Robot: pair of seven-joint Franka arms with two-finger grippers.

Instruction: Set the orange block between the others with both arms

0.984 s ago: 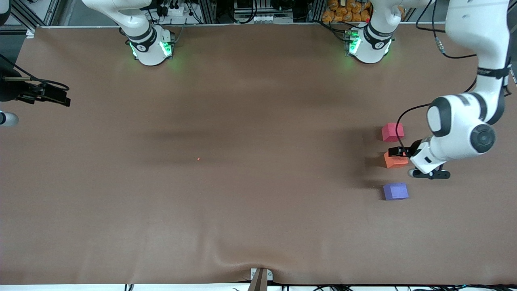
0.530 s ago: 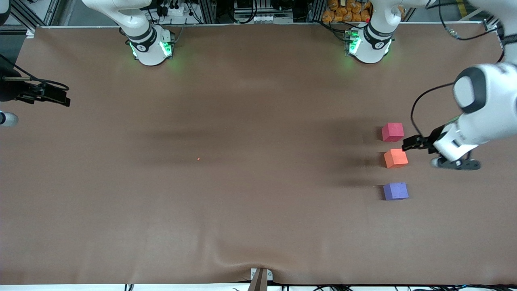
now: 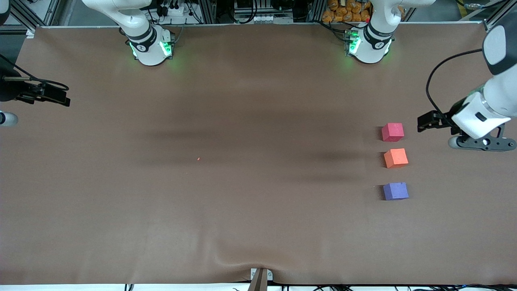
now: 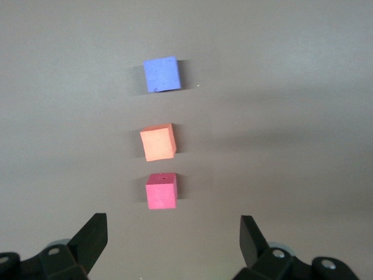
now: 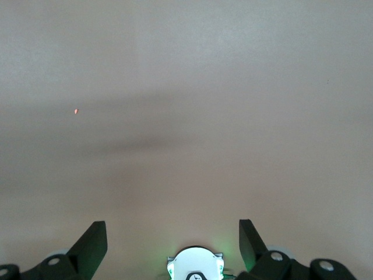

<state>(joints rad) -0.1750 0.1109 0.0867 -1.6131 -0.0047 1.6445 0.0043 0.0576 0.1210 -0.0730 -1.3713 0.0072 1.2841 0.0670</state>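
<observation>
Brown cloth-covered table (image 3: pixel 242 202), metal framing (image 3: pixel 36 12) at its edge.

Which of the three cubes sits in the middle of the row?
The orange block: the red-pink cube lies farther from the front camera and the purple-blue cube nearer.

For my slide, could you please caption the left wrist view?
Open left gripper above a row of cubes: red-pink cube, orange block in the middle, purple-blue cube.

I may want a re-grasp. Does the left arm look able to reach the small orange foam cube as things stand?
Probably yes: the open left gripper is empty beside the row, and the small orange foam cube sits uncovered, apart from the red-pink cube and purple-blue cube.
</observation>
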